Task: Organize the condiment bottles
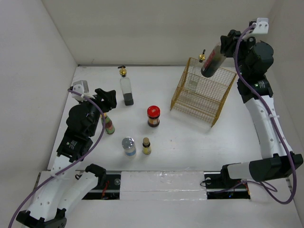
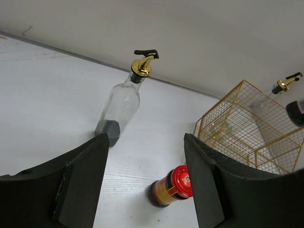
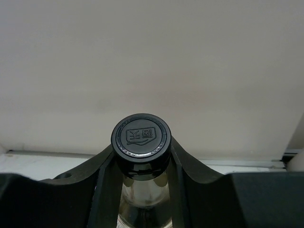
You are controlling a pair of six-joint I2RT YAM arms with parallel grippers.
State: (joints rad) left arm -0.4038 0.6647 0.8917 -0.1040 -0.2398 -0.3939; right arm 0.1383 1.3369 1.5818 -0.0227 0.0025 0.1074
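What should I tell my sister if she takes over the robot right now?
Left gripper: open, empty, near the colourful bottle.
Right gripper: shut on the dark bottle, held above the basket.
In the basket: one spouted bottle.
On the table: the other spouted bottle, red jar, silver jar, yellow bottle and the colourful bottle.
Done: one bottle in the basket.
Left: lower the dark bottle in, then probably move the five on the table.

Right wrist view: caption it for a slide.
Right gripper shut on a black-capped bottle, cap toward the camera, pale wall behind.
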